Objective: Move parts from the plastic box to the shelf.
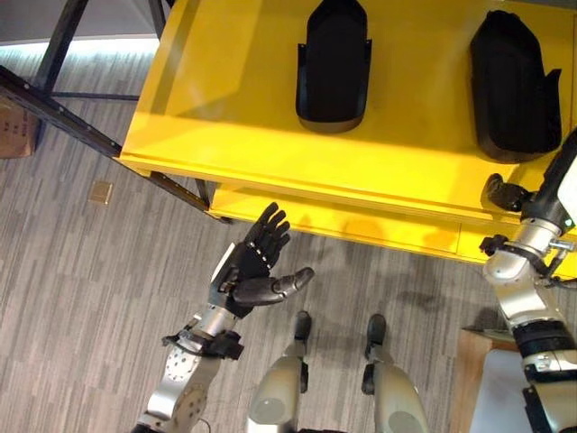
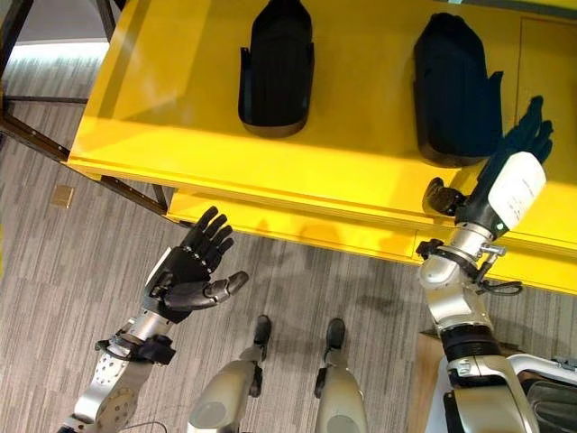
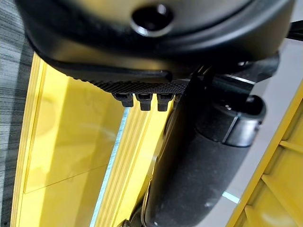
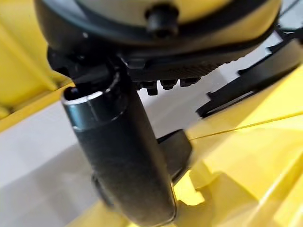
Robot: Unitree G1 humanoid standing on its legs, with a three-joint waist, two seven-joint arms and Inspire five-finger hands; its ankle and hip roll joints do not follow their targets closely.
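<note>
The left hand [image 1: 251,269] hangs over the floor [image 1: 81,271] just in front of the shelf's [image 1: 243,90] front edge, near its left corner. Its palm faces inward, fingers straight and spread, thumb stuck out to the side; it holds nothing and touches nothing.

On the yellow shelf lie 2 black parts. The left part [image 1: 333,63] lies near the middle of the shelf top, well back from the front edge, its hollow side up. The right part [image 2: 453,90] lies beside it toward the right end, apart from it.

The right hand [image 2: 518,149] reaches over the shelf's front edge at the right end, its arm rising steeply from below. Its fingers point up and away, straight and relaxed, just beside the right part's right side; whether they touch it cannot be told. It grips nothing. The thumb [image 2: 442,197] juts out low by the wrist, near the part's front end.

A small tan block [image 1: 100,191] lies on the floor left of the shelf.
</note>
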